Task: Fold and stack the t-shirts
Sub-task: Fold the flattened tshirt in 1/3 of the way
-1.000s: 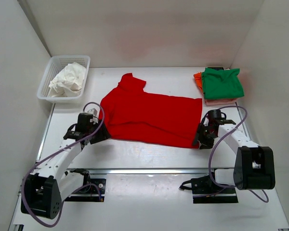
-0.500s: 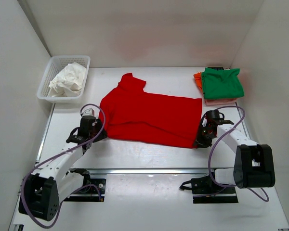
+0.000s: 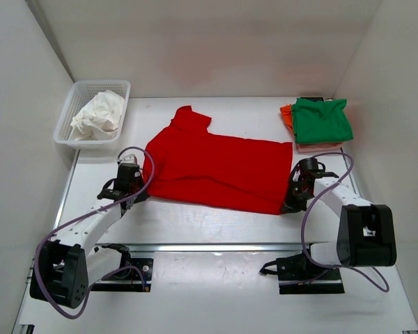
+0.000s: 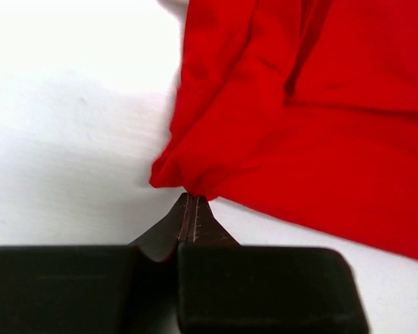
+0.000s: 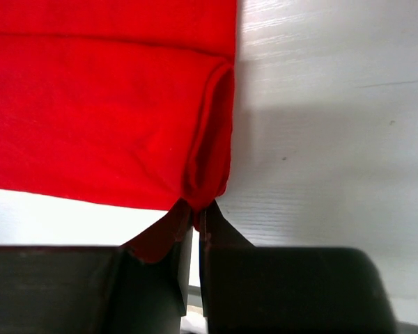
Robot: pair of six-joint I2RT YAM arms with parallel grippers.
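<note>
At the near hem of the bright red cloth t-shirt (image 3: 216,170), both corners are now taken. A second back my left gripper (image 3: 136,188) stood wide and a little short of the hem's left corner. It has since slid in and snapped together on that corner. My right gripper (image 3: 291,200) was already in place at the hem's right corner, closing more gradually. I read the grasp step as done. The next step, by my judgement, is to lift this hem and carry it toward the shirt's far edge.

The overhead view gives the layout but hides both pinches under the wrists. The left wrist view settles its side: jaws fully together, only a small bunch of red cloth caught at the very tips. It is a shallow bite and may slip on the lift. The right wrist view shows the rolled side edge of the shirt clamped between the fingers, red visible in the slit. That looks the firmer hold.

The shirt itself lies spread flat on the white table (image 3: 216,223), one sleeve pointing away.

Beyond its far right corner sits a folded green cloth shirt (image 3: 322,120) on top of an orange folded shirt (image 3: 286,115) and a pale pink folded shirt (image 3: 317,147). Beyond its far left is a white plastic mesh basket (image 3: 65,125) holding crumpled white cloth (image 3: 97,117).
</note>
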